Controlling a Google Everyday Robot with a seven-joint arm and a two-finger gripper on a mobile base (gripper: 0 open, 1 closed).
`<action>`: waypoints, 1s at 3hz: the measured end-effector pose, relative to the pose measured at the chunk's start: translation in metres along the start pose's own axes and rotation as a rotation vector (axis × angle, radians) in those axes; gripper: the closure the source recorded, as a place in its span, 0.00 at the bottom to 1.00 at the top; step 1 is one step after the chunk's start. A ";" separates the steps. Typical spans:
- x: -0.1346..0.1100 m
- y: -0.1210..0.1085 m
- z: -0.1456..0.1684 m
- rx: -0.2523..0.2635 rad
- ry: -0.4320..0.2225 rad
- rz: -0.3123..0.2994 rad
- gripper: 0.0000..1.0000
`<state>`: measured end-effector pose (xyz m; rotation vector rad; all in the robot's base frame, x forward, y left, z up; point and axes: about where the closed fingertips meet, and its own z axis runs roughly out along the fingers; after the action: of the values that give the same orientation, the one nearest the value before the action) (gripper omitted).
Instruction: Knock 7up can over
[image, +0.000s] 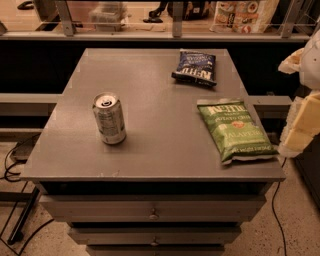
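Note:
The 7up can (109, 119) stands upright on the left half of the grey table top (155, 145). It is silvery-grey with a shiny pull-tab top. My gripper (302, 120) shows as pale cream and white parts at the right edge of the view, just beyond the table's right side. It is far to the right of the can and touches nothing on the table.
A green chip bag (235, 130) lies flat at the table's right front, between the gripper and the can. A dark blue chip bag (195, 67) lies at the back right. Drawers (152, 212) sit under the top. Cables (15, 165) run on the floor at left.

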<state>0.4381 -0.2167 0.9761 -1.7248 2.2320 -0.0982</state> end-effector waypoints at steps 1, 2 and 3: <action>0.000 0.000 0.000 0.000 0.000 0.000 0.00; -0.019 0.003 0.007 -0.030 -0.096 -0.032 0.00; -0.071 0.019 0.022 -0.101 -0.272 -0.125 0.00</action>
<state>0.4426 -0.1405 0.9651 -1.8072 1.9633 0.2123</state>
